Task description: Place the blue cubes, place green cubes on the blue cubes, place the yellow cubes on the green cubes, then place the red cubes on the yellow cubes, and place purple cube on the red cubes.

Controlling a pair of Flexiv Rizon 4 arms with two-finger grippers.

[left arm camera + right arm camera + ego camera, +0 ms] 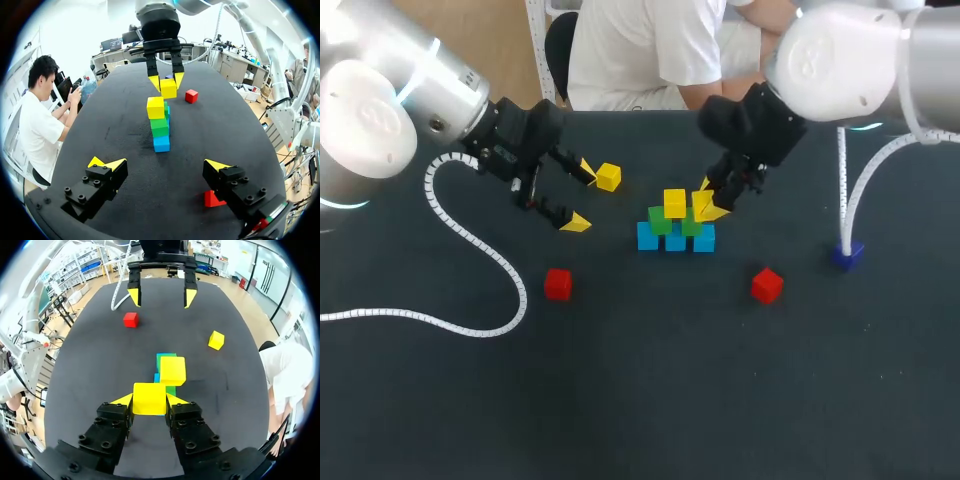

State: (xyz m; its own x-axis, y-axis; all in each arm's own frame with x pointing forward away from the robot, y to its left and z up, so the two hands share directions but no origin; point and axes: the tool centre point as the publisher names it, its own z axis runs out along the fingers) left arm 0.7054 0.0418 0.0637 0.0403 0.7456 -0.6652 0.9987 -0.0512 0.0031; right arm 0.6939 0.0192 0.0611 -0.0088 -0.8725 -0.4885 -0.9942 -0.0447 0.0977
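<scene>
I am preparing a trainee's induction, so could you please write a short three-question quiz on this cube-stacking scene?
1. True or false: the right gripper is shut on a yellow cube.
2. Multiple choice: how many red cubes lie loose on the table? A) one B) two C) three
3. Fill in the blank: the left gripper holds nothing, and its fingers are ___.

Key: 1 true; 2 B; 3 open.
</scene>
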